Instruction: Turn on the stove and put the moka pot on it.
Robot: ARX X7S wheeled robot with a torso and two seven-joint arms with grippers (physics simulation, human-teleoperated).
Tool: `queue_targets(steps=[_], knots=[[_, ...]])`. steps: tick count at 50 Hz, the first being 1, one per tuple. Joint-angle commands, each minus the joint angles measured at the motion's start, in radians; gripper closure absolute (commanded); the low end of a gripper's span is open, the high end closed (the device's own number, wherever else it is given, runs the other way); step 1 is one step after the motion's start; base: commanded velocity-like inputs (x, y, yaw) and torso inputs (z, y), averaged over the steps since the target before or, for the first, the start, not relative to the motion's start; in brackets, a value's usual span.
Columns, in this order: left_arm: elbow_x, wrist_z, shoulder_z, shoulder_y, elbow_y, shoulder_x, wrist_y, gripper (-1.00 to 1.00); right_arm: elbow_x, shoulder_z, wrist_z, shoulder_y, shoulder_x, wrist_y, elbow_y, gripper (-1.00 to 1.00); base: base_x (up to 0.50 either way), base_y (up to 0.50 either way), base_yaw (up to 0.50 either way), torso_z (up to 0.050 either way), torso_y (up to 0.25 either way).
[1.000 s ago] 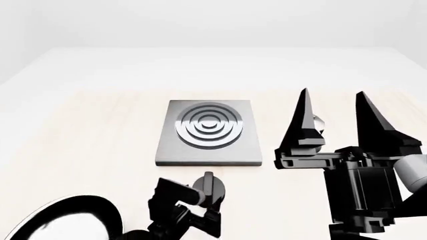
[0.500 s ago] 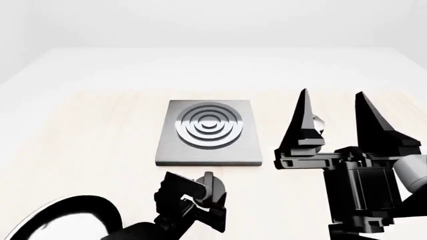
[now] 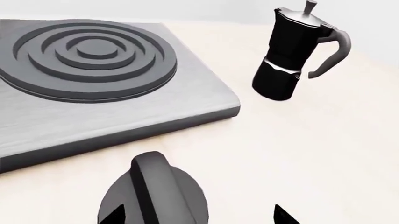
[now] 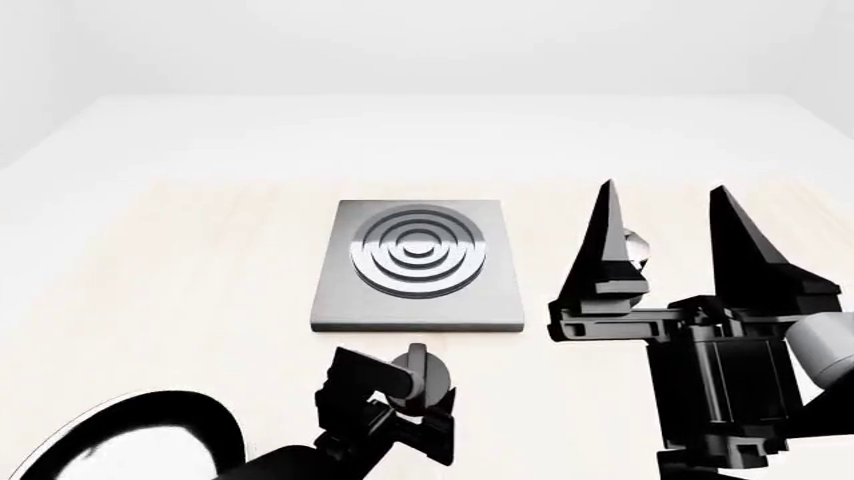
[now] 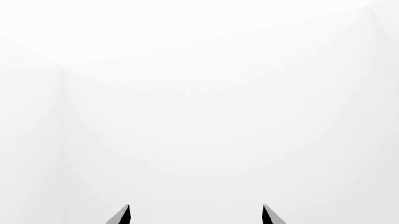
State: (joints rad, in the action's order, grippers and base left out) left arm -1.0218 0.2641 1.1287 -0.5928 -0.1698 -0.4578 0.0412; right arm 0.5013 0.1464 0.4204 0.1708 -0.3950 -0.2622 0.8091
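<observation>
Left Claw at the Knob, Right Claw Raised in Front of the Pot

On the pale table point(image 4: 160, 260) a black frying pan point(image 4: 127, 435) lies at the near left edge of the head view, well apart from the stove point(image 4: 416, 265). The right gripper point(image 4: 667, 215) stands upright with its two fingers spread wide, pinching nothing; it blocks most of the moka pot point(image 3: 293, 56) from the head camera, so only a bit of silver shows beside one finger. The right wrist view shows only two fingertips against white.

The left gripper point(image 4: 407, 395) sits at the small round black knob point(image 3: 154, 196), just before the slab's near edge. Its jaws are parted, with one tip showing on each side of the knob in the left wrist view; whether they touch the knob I cannot tell. The knob's ridge runs toward the slab.

The pot stands upright on the table beside the stove's right side, apart from it, lid knob up, handle turned away from the burner point(image 3: 87, 58)
</observation>
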Motion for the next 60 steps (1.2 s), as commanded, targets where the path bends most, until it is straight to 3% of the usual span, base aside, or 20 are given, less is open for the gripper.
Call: queue_targets(steps=[1, 60], knots=[[-0.009, -0.023, -0.007, 0.003, -0.052, 0.017, -0.008, -1.0, 0.003, 0.002, 0.003, 0.003, -0.004, 0.001, 0.0, -1.0, 0.0, 0.0, 0.0, 0.0, 0.0], [-0.003, -0.104, 0.001, 0.0, -0.204, 0.095, -0.012, -1.0, 0.008, 0.022, 0.018, 0.006, -0.018, 0.012, -0.002, -1.0, 0.0, 0.0, 0.0, 0.0, 0.0]])
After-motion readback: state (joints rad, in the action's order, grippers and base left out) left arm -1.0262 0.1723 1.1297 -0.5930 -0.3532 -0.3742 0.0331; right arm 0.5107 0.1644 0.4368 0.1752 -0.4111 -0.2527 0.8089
